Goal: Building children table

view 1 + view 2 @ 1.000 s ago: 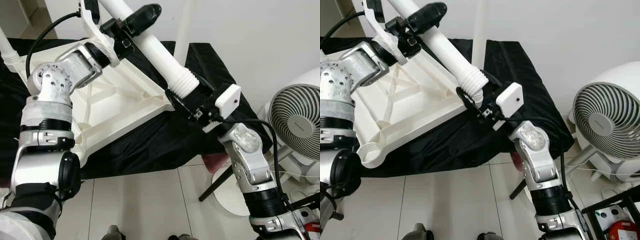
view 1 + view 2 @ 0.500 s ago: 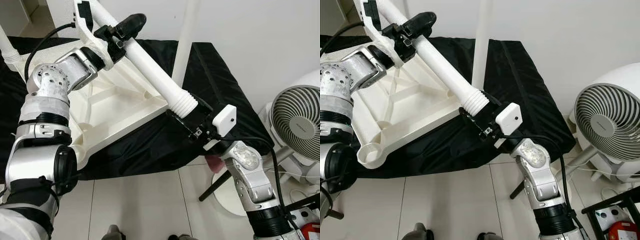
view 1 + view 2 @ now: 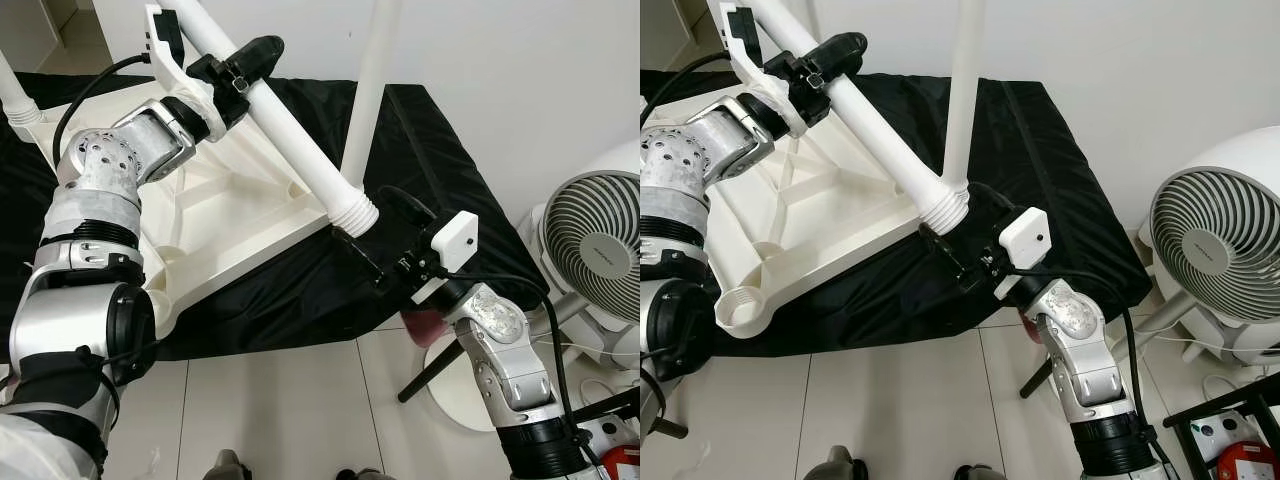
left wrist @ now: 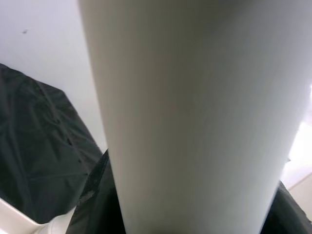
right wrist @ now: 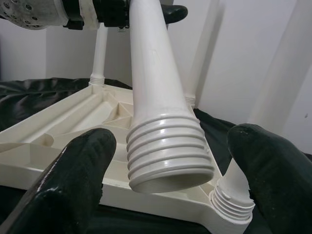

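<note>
An upturned white table top (image 3: 235, 215) lies on a black cloth (image 3: 430, 170). My left gripper (image 3: 258, 62) is shut on the upper part of a loose white table leg (image 3: 300, 145), which slants down to the right. Its threaded end (image 5: 168, 156) hangs just above the top's near right corner. My right gripper (image 5: 170, 170) is open; its two black fingers (image 5: 73, 180) flank the threaded end without touching it. An upright leg (image 3: 372, 90) stands at that corner, and another leg (image 3: 15, 100) stands at the far left. The left wrist view is taken up by the leg (image 4: 195, 122).
A white fan (image 3: 592, 245) on a round base stands on the tiled floor to my right, close to my right arm. A white wall rises just behind the cloth. A red and white object (image 3: 1240, 465) sits at the lower right.
My right gripper has let go of the leg's threaded end and spread its fingers. The leg now slants more steeply, its threaded end nearer the table top's corner.
</note>
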### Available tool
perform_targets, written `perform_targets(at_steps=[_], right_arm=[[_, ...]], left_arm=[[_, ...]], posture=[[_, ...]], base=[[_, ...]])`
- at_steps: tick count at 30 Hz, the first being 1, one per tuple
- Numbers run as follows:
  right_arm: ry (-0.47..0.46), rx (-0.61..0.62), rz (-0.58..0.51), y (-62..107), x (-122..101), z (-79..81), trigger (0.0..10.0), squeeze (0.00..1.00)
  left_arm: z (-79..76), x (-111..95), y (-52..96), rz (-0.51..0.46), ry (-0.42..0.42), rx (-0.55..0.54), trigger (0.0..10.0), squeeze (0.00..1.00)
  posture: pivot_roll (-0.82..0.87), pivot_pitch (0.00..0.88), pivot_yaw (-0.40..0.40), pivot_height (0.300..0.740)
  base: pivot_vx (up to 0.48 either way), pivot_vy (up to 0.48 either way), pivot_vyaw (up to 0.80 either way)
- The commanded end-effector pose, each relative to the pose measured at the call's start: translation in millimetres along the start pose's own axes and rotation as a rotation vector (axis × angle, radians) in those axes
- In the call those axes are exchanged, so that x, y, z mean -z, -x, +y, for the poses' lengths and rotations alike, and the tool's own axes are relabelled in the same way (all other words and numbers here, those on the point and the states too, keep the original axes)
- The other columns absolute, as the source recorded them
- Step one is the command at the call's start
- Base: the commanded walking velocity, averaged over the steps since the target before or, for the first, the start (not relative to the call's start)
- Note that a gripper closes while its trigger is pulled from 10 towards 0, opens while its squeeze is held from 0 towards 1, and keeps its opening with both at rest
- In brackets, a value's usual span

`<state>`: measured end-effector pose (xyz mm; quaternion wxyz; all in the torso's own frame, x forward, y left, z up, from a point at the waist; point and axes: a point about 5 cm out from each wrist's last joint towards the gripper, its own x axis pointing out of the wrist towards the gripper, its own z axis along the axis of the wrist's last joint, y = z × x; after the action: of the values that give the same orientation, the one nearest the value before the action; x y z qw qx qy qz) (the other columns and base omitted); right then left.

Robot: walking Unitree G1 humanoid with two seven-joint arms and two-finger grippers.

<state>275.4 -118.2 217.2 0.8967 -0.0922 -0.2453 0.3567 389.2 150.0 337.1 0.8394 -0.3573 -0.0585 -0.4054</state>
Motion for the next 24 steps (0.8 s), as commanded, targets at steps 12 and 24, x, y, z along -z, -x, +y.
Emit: perform_targets(at_steps=[12,24], right_arm=[[0.008,0.110,0.140,-12.0,11,2.3,10.0,0.00],[-0.051,0.152,0.235,-37.3,21,16.8,10.0,0.00]], left_arm=[[-22.5,20,-10.5,0.056,-0.294,0.147,10.0,0.00],[-49.0,70,-23.0,0.084,-0.496,0.160,10.0,0.00]], posture=[[0.02,0.103,-0.041,0.740],[0.03,0.106,-0.049,0.740]], base=[[0.000,0.000,0.00],[0.000,0.000,0.00]])
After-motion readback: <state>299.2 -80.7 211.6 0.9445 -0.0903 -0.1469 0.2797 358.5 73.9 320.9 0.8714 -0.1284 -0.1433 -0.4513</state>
